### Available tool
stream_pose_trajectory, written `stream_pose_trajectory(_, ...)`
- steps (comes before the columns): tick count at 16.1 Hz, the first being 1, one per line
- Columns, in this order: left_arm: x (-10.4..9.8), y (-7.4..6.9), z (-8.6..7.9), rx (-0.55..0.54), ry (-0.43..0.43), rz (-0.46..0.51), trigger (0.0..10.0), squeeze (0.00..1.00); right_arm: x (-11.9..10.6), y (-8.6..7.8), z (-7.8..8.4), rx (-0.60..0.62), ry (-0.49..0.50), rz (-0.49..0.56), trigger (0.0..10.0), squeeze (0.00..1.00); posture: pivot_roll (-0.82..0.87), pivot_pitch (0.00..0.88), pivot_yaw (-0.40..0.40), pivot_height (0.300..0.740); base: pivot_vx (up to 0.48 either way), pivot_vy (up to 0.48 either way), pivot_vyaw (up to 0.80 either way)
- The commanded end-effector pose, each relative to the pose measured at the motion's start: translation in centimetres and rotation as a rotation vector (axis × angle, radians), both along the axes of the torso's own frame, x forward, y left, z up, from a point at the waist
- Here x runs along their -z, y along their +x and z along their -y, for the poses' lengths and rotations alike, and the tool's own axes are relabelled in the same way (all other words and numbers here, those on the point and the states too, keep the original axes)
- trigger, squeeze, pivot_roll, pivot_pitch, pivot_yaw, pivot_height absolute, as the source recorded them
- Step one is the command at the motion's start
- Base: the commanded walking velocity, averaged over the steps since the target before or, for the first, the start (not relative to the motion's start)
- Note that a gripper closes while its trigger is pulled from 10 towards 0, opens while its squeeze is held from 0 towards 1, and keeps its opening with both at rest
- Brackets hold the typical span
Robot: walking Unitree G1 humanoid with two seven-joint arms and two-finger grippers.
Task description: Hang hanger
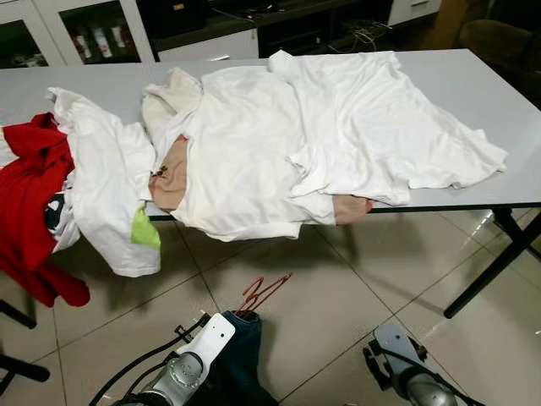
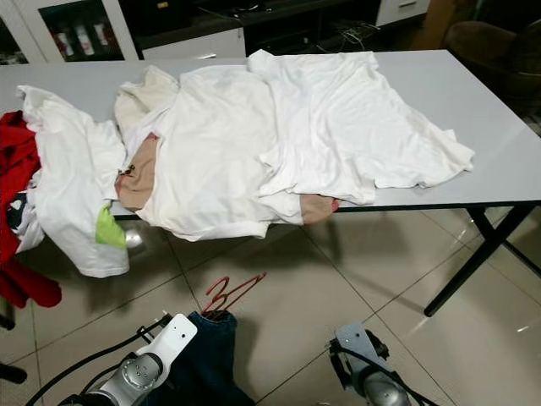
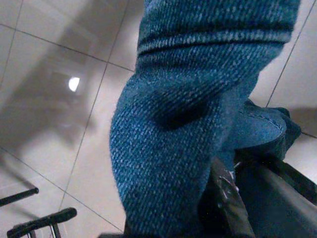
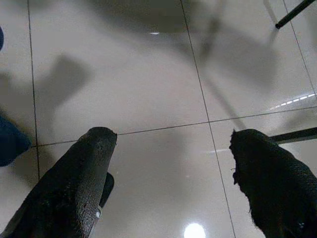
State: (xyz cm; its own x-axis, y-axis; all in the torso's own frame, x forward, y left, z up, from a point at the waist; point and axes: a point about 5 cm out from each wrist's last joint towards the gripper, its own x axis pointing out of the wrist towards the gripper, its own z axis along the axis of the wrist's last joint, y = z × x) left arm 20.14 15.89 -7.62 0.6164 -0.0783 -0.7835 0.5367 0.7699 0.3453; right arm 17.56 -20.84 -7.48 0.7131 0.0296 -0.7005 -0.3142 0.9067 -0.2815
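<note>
A red hanger [image 1: 263,293] sticks up from dark blue jeans [image 1: 239,359] held low over the tiled floor [image 1: 338,304], in front of the table's near edge. The left wrist view shows what the head views hide: the left gripper [image 3: 233,198] has its black fingers clamped on the denim, which bulges just before the lens. The right gripper [image 4: 173,163] hangs over bare tiles with its fingers wide apart, holding nothing. On the white table [image 1: 473,85], white shirts [image 1: 338,135] cover the tabletop, and red clothing [image 1: 34,194] droops over its near edge, at the left.
</note>
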Motion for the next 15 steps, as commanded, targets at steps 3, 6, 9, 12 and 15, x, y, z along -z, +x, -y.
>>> stream_pose_trajectory(3, -0.3, 0.4, 0.0, 0.013, 0.012, 0.024, 10.0, 0.0, -0.1, 0.2, -0.2, -0.014, -0.002, 0.007, 10.0, 0.0, -0.07, 0.0, 0.071, 0.74, 0.0, 0.0, 0.0)
stream_pose_trajectory(6, -0.3, 0.4, 0.0, 0.013, 0.012, 0.024, 10.0, 0.0, -0.1, 0.2, -0.2, -0.014, -0.002, 0.007, 10.0, 0.0, -0.07, 0.0, 0.071, 0.74, 0.0, 0.0, 0.0)
stream_pose_trajectory(9, -0.3, 0.4, 0.0, 0.013, 0.012, 0.024, 10.0, 0.0, -0.1, 0.2, -0.2, -0.014, -0.002, 0.007, 10.0, 0.0, -0.07, 0.0, 0.071, 0.74, 0.0, 0.0, 0.0)
stream_pose_trajectory(12, -0.3, 0.4, 0.0, 0.013, 0.012, 0.024, 10.0, 0.0, -0.1, 0.2, -0.2, -0.014, -0.002, 0.007, 10.0, 0.0, -0.07, 0.0, 0.071, 0.74, 0.0, 0.0, 0.0)
stream_pose_trajectory(15, -0.9, 1.3, 0.8, 0.038, -0.022, 0.087, 10.0, 0.0, -0.6, 1.5, -2.0, -0.145, -0.007, 0.06, 10.0, 0.0, -0.05, 0.0, 0.061, 0.74, 0.0, 0.0, 0.0)
